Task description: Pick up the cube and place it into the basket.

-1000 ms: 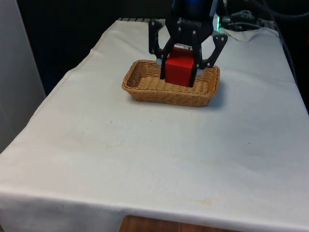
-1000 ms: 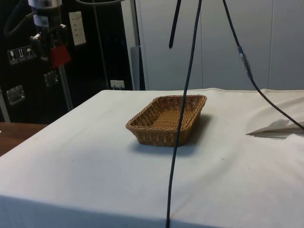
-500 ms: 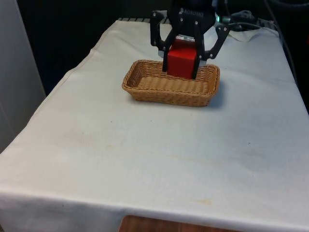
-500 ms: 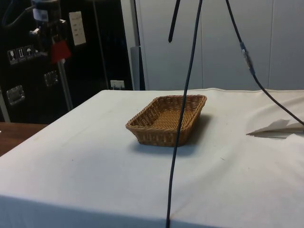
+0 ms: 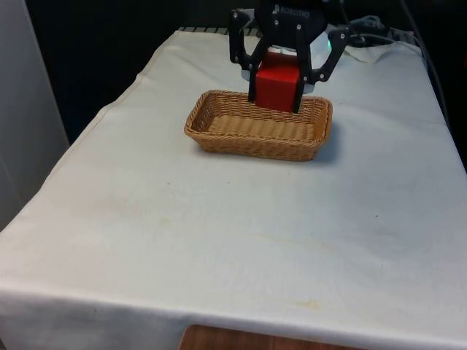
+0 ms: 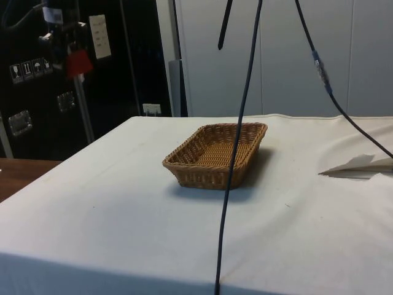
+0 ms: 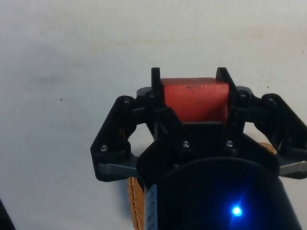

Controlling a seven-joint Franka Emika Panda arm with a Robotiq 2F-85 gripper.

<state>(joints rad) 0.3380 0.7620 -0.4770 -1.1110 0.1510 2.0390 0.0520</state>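
Cube (image 5: 277,85), red, is clamped in the jaws above the cloth in front of the wicker basket (image 5: 219,137); black cables (image 6: 236,147) hang nearby.

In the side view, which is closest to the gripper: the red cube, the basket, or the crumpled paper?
1. Red cube: held in the gripper, high at the side view's left.
2. Basket: mid-table.
3. Crumpled paper: far right edge.

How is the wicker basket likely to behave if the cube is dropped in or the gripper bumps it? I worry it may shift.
The basket looks like thin woven wicker, so probably light and apt to slide on the smooth white cloth if nudged. Its low walls and wide flat base suggest it is unlikely to tip. The weave would likely flex a little rather than crack.
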